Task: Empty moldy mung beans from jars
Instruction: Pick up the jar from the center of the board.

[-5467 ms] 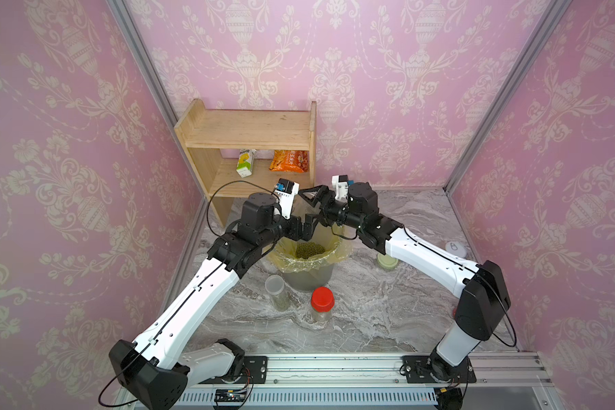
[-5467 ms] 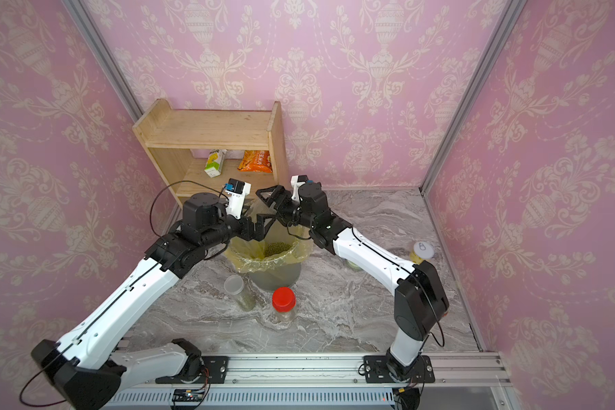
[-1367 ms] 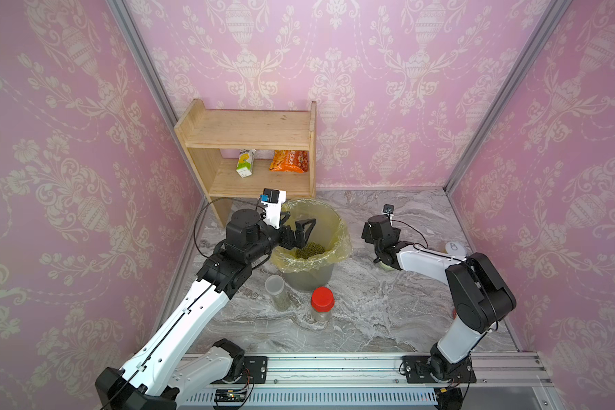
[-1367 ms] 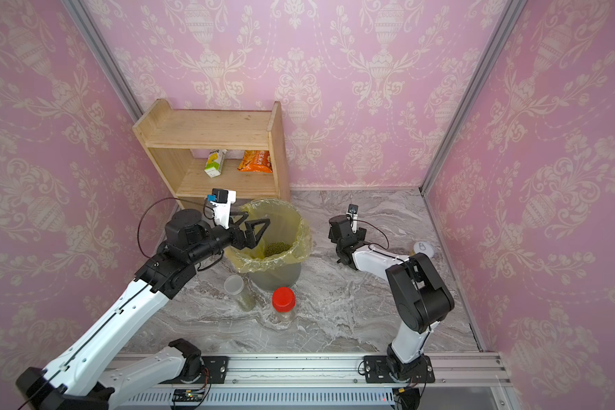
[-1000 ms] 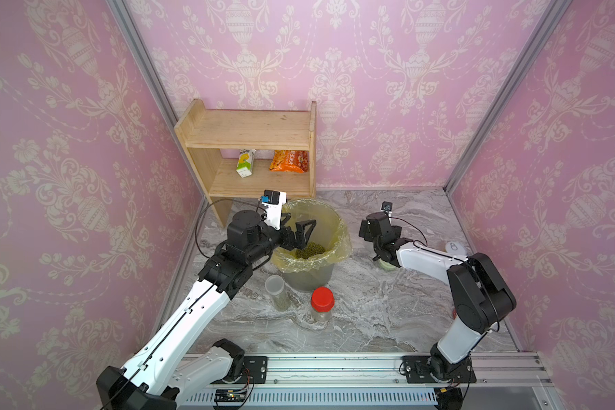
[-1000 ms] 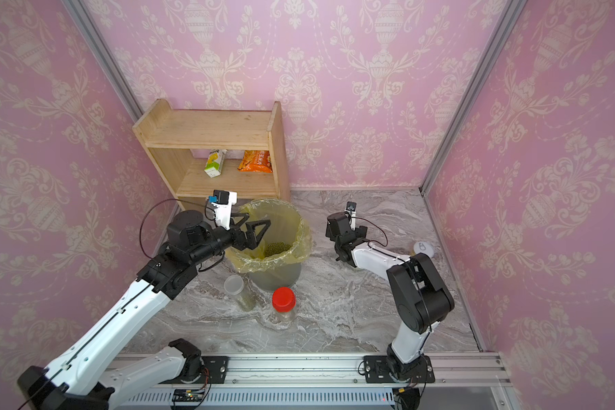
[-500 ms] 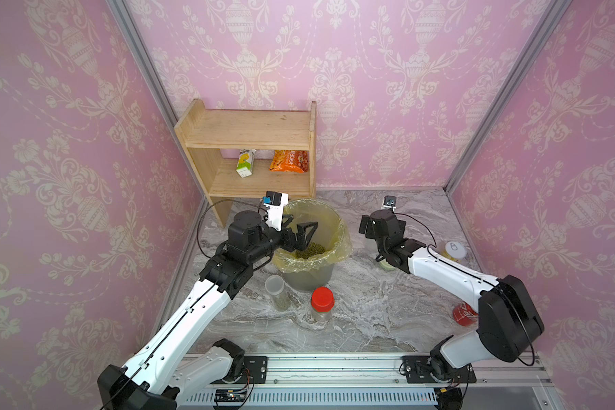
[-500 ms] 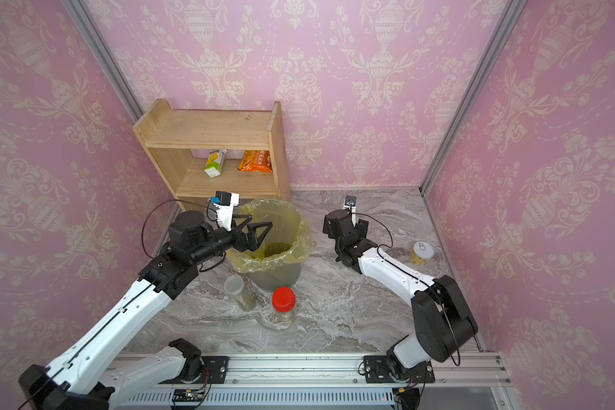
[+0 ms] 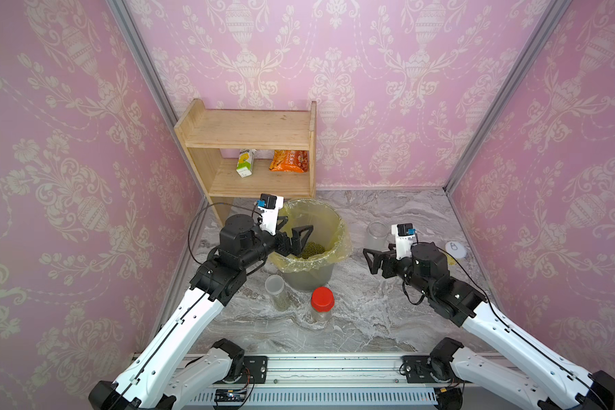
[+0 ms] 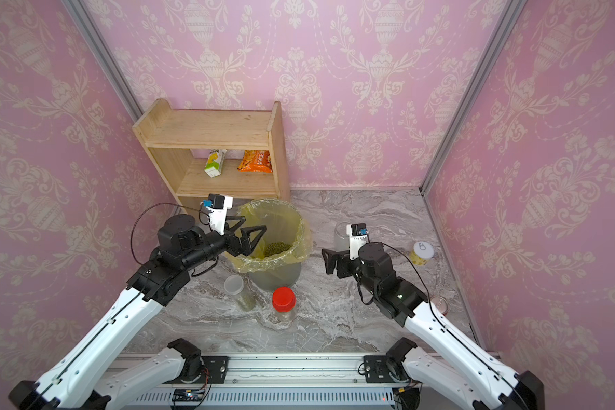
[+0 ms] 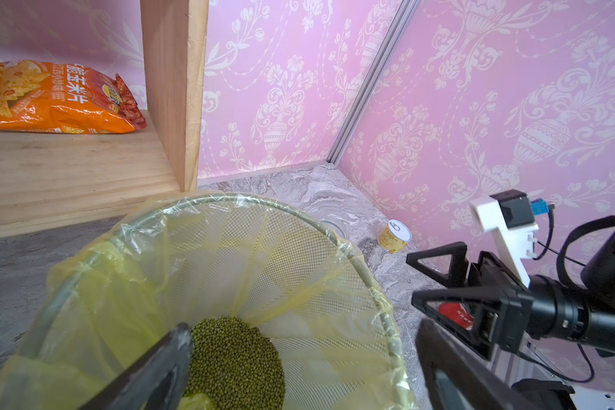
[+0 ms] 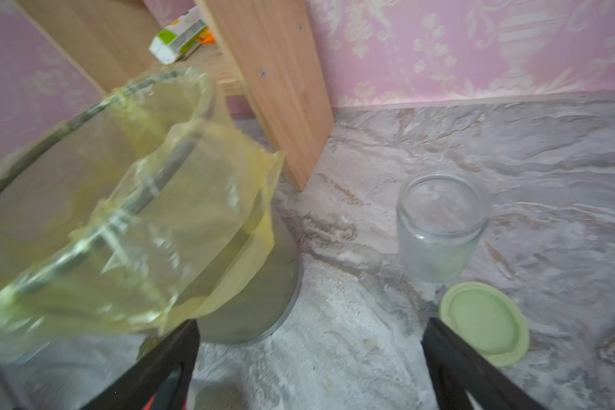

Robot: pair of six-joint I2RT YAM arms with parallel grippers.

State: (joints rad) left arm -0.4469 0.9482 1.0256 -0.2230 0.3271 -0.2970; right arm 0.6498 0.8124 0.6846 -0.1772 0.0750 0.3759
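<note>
While both claws stand spread wide with nothing between them, three jars share the marble table (image 9: 370, 319) with one bin. Nearest the rail are two closed jars, close together: the squat red-lidded jar (image 9: 322, 306) and, just to its left, the slim jar (image 9: 276, 291) with a translucent lid. A dull olive grain shows through the walls of both. Right behind them stands the grey mesh bin (image 9: 309, 275), lined with a yellow bag. One heap of mung beans (image 11: 235, 358), tiny, round and dull green, lies at its bottom. The left gripper (image 9: 297, 227) hovers over the bin's left rim, its fingers reaching across the opening. The right gripper (image 9: 369, 262) hangs over bare table to the bin's right, apart from it. Beyond that claw the third jar (image 12: 441, 227) stands upright and lidless, with no beans visible inside. One pale green lid (image 12: 483, 323) lies flat just beside it. Two cans sit toward the right wall: a yellow can (image 9: 454, 250) and a red can (image 10: 439, 305) half hidden by the right arm. Farthest back, a wooden shelf (image 9: 249, 133) carries one carton (image 9: 245, 167) and one orange snack bag (image 9: 289, 165).
</note>
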